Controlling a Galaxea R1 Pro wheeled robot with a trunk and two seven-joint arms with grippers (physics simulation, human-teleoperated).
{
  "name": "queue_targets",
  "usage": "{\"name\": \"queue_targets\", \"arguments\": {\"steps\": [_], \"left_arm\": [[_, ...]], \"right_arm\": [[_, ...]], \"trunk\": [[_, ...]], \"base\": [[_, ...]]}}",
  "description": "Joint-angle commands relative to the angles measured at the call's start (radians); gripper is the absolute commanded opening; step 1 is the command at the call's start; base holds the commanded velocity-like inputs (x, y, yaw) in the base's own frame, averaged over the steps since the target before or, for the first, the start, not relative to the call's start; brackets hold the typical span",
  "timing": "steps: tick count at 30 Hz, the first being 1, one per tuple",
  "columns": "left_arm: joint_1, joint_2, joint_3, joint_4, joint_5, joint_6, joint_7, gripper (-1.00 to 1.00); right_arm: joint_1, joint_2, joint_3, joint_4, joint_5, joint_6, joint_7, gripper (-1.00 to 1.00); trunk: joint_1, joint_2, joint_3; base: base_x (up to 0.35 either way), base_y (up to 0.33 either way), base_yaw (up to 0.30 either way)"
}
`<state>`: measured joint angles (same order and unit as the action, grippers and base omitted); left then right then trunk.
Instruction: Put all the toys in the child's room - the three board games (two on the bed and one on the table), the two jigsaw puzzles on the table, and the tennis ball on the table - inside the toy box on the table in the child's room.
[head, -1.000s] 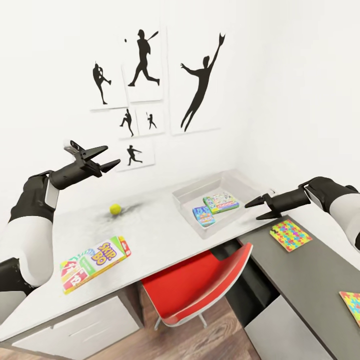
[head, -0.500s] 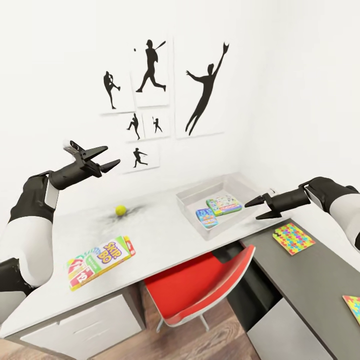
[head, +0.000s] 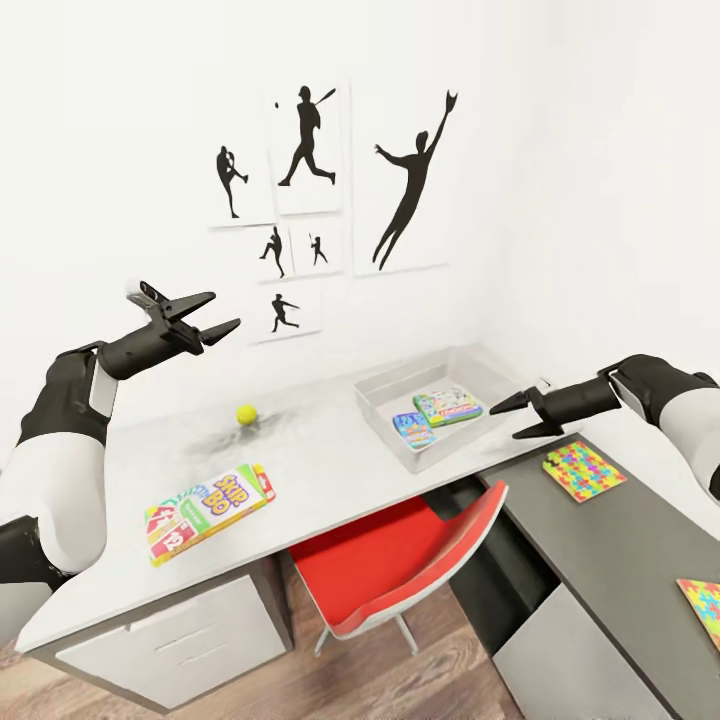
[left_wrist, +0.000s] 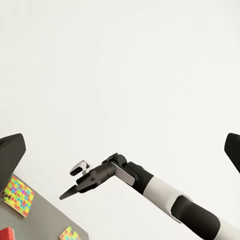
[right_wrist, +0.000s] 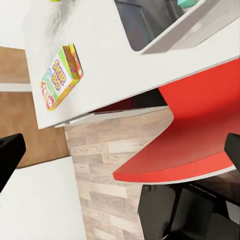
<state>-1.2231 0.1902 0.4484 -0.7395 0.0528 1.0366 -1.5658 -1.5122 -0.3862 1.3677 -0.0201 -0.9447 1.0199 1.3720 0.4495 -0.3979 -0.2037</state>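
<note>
White-walled room, black sports silhouette posters (head: 330, 200) on the wall at about 12 o'clock above a light grey-white table (head: 330, 460) that joins a lower dark grey side unit (head: 610, 540) toward 4 o'clock. The toy box (head: 480, 372) sits on the table at roughly 4 o'clock from the head view's centre; inside it the small blue box (head: 412, 427) and the pale green box (head: 446, 406) lie flat, just beside each other. The tennis ball (head: 247, 413) rests on the bare tabletop near 8 o'clock, well apart from the tray. The SKIP-BO box (head: 210, 512) lies flat near the table's front edge at about 8 o'clock. One jigsaw puzzle (head: 583, 471) lies on the dark unit at 4 o'clock, near the tray's corner; a second puzzle (head: 703, 608) is at the frame edge near 4 o'clock, partly cut off. A red chair (head: 400, 565) is tucked under the desk at 6 o'clock. Left gripper (head: 222, 322) hangs in the air above the table's left part, jaws wide, empty. Right gripper (head: 513, 420) hovers beside the tray's near-right corner, jaws spread, holding nothing.
</note>
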Motion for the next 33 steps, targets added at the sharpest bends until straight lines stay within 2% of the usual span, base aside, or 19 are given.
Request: {"name": "queue_targets", "arguments": {"steps": [1, 10, 33], "left_arm": [[-0.001, 0.000, 0.000, 0.000, -0.002, 0.011, -0.005, 1.00], [-0.001, 0.000, 0.000, 0.000, -0.002, 0.011, -0.005, 1.00], [-0.001, 0.019, 0.000, 0.000, -0.002, 0.011, -0.005, 1.00]], "right_arm": [[-0.001, -0.003, -0.004, -0.001, -0.005, 0.006, 0.005, 1.00], [-0.001, -0.001, -0.051, -0.006, -0.004, 0.006, 0.005, 1.00], [-0.001, 0.000, -0.059, -0.008, -0.004, 0.006, 0.000, 1.00]], "trunk": [[0.001, -0.002, -0.002], [0.001, -0.002, 0.009], [0.001, -0.002, 0.047]], "base": [[-0.030, 0.000, 0.000], [-0.011, 0.000, 0.000], [-0.003, 0.055, -0.002]]}}
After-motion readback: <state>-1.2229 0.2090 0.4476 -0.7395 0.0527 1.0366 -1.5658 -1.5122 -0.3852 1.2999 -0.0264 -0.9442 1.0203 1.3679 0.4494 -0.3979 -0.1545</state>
